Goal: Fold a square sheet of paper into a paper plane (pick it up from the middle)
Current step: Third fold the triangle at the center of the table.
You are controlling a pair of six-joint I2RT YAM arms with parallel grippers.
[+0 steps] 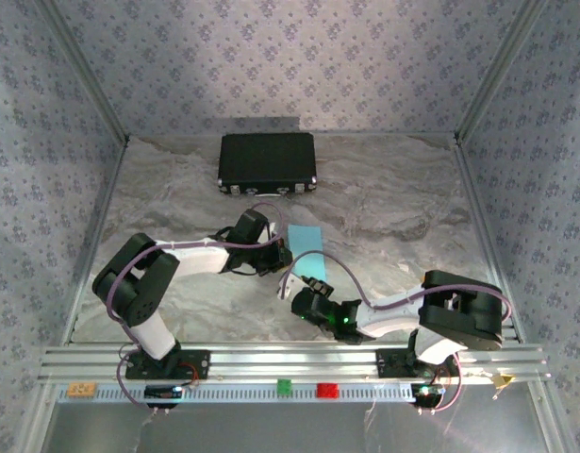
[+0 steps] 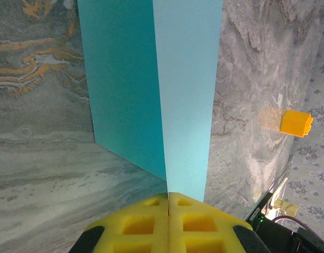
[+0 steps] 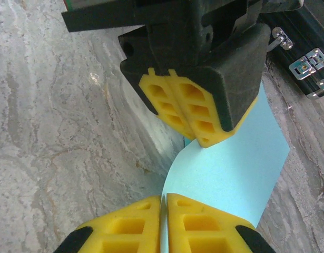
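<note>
The light-blue square sheet of paper [image 1: 306,247] is held up off the marble table by my left gripper, bent in a curve. My left gripper [image 2: 168,197] is shut on one edge of it, and the paper [image 2: 185,95] stands folded lengthwise ahead of the yellow fingers. My right gripper [image 3: 163,203] is closing on the opposite edge of the sheet [image 3: 230,174]. The left gripper [image 3: 196,138] faces it from just above, pinching the paper. From the top view, the left gripper [image 1: 278,253] and right gripper [image 1: 306,294] meet at the table's centre.
A black rectangular case [image 1: 267,162] with metal latches [image 3: 308,62] lies at the back of the table. A small orange block [image 2: 296,123] sits by the right wall. Green [image 1: 284,385] and red [image 1: 325,389] blocks rest on the front rail.
</note>
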